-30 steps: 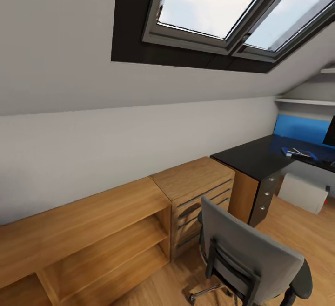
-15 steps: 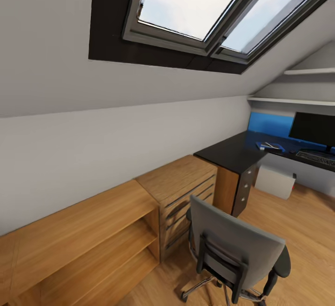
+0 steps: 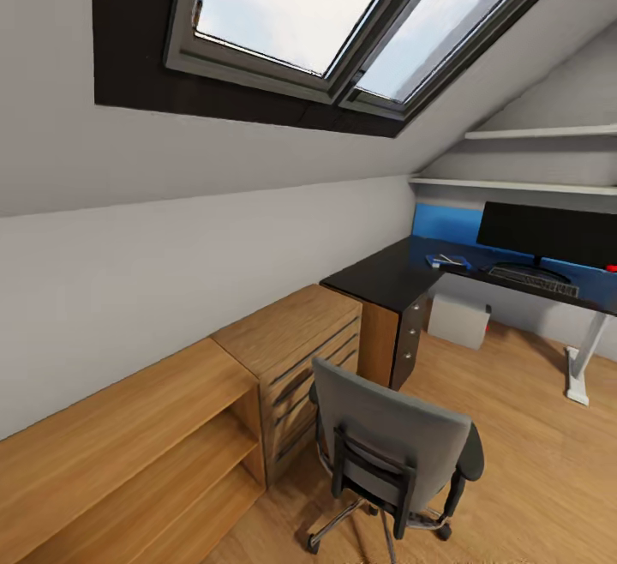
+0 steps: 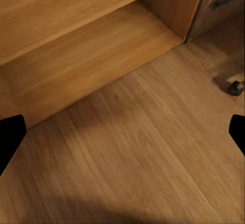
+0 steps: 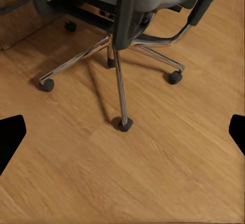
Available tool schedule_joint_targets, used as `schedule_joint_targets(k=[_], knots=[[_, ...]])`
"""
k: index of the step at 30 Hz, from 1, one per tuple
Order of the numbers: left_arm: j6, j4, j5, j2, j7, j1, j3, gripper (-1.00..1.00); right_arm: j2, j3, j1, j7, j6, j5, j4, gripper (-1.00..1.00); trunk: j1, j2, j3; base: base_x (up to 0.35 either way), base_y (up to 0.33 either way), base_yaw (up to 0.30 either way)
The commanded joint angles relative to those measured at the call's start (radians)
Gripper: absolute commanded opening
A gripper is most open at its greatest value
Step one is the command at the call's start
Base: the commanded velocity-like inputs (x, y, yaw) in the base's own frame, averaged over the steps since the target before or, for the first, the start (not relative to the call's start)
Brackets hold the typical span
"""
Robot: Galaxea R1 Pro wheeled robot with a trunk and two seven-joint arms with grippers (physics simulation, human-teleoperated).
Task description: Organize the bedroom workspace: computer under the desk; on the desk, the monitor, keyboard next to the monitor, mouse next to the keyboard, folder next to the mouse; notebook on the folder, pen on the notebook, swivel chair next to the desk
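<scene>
Both claws stood spread, holding nothing. Left gripper [image 4: 122, 132] hung over bare wood floor [image 4: 143, 152] by a low wooden shelf [image 4: 87, 45]. Right gripper [image 5: 122, 132] hung over the swivel chair [image 5: 122, 9] base. From the head, the swivel chair [image 3: 390, 453] stood beside a wooden chest [image 3: 296, 350]; beyond, the desk [image 3: 386, 277] carried monitor [image 3: 548, 234], keyboard [image 3: 533, 279] and folder [image 3: 450, 262], with the computer [image 3: 458, 320] beneath.

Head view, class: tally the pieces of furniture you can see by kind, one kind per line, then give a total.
Desk: 1
Swivel chair: 1
Wooden chest of drawers: 1
Open wooden shelf unit: 1
Wall shelves: 2
Total: 6
</scene>
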Motion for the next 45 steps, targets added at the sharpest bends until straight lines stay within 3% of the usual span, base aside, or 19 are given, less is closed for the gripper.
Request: schedule_joint_targets(k=[1,16,23,32,45], knots=[[-0.002,0.0,0.0,0.0,0.01,0.0,-0.009,1.0,0.0,0.008,-0.001,-0.006,-0.002,-0.003,0.002,1.0,0.0,-0.001,-0.002,0.0,0.0,-0.3],[0.0,0.0,0.0,-0.001,0.01,0.0,-0.009,1.0,0.001,0.004,-0.001,-0.006,-0.001,-0.006,0.001,1.0,0.0,-0.001,-0.002,0.0,0.0,-0.3],[0.0,0.0,0.0,-0.001,0.01,0.0,-0.009,1.0,0.0,-0.044,-0.001,-0.005,-0.002,-0.005,0.001,1.0,0.0,-0.001,-0.004,0.0,0.0,-0.3],[0.0,0.0,0.0,0.0,0.01,0.0,-0.009,1.0,0.0,-0.05,-0.001,-0.005,-0.002,-0.005,0.001,1.0,0.0,-0.001,-0.007,0.0,0.012,-0.3],[0.0,0.0,0.001,0.001,0.012,0.0,-0.004,1.0,-0.001,-0.051,-0.001,-0.004,-0.002,-0.005,0.001,1.0,0.0,-0.001,-0.012,0.012,0.245,-0.3]])
